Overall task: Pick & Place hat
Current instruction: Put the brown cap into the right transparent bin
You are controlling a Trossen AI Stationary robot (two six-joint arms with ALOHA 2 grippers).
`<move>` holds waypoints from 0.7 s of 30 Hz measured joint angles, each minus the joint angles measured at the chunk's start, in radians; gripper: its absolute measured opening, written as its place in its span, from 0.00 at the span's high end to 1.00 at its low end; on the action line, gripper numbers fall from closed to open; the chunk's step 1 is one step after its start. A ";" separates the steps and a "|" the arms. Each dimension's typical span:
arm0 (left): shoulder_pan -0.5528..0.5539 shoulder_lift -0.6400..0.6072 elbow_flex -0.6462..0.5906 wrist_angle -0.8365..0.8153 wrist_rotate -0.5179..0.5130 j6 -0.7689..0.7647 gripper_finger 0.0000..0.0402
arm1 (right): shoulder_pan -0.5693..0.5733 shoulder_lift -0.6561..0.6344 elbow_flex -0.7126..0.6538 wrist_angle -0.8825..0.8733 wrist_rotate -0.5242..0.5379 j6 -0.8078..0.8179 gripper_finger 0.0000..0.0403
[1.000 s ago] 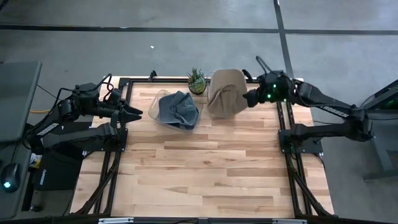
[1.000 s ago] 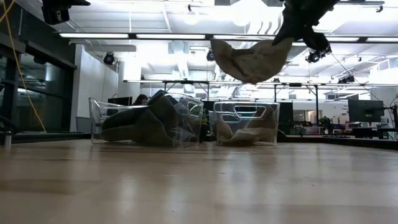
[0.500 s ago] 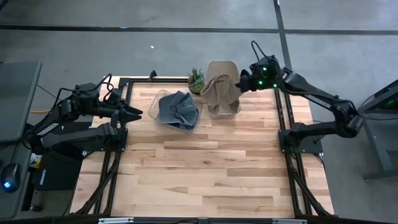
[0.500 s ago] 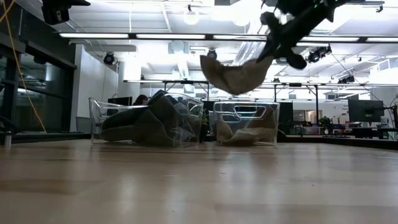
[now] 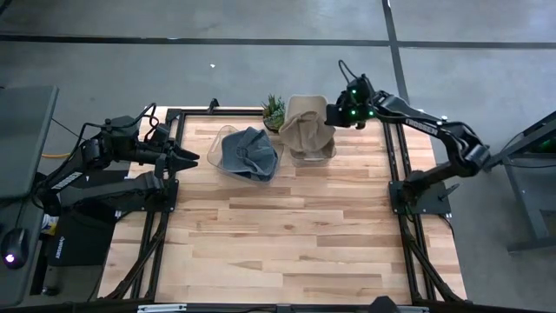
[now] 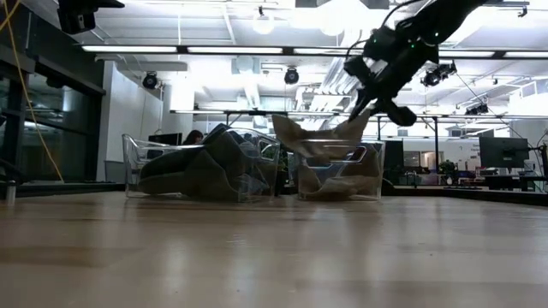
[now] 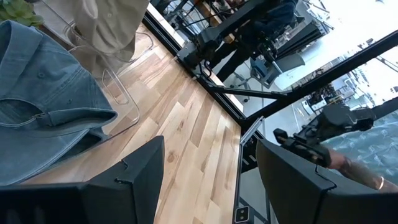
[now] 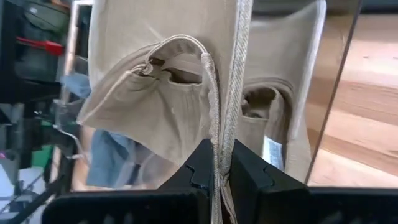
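Observation:
A tan hat (image 5: 304,122) hangs from my right gripper (image 5: 334,113), which is shut on it over the right clear bin (image 5: 326,155) at the table's far edge. In the low view the hat (image 6: 312,141) droops from the gripper (image 6: 366,115) onto that bin (image 6: 377,150), where another tan hat (image 6: 330,186) lies. Blue hats (image 5: 249,152) fill the left clear bin (image 6: 128,162). My left gripper (image 5: 187,159) waits open at the table's left, and its wrist view (image 7: 211,180) shows a blue hat (image 7: 37,106). My right gripper pinches a thin edge of the tan hat (image 8: 219,124) between its two fingers. The fingers come from the table's right, slanting down. The hat hangs slack beyond and below them, its lower end (image 6: 291,137) at the bin's top; whether it rests there I cannot tell.
A small potted plant (image 5: 275,110) stands at the far edge between the two bins. The wooden tabletop (image 5: 287,235) stretches toward the near edge. Dark frame rails (image 5: 404,209) run along both sides.
My right gripper has gone down and toward the table's far left, staying shut on the tan hat. The hat has come down from well above the right bin until its lower end reaches the bin's top.

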 joint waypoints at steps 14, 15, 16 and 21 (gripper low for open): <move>0.000 0.000 0.000 -0.002 -0.012 0.000 0.42 | -0.017 0.078 0.000 -0.072 0.112 -0.063 0.94; 0.000 0.000 0.000 -0.005 -0.013 -0.001 0.42 | -0.017 0.082 0.000 -0.076 0.123 -0.071 0.94; 0.000 0.000 0.000 -0.008 -0.015 -0.001 0.42 | -0.017 0.087 0.000 -0.080 0.130 -0.083 0.94; 0.000 0.000 0.000 -0.020 -0.015 -0.001 0.42 | 0.002 0.112 0.000 -0.080 0.196 -0.152 0.94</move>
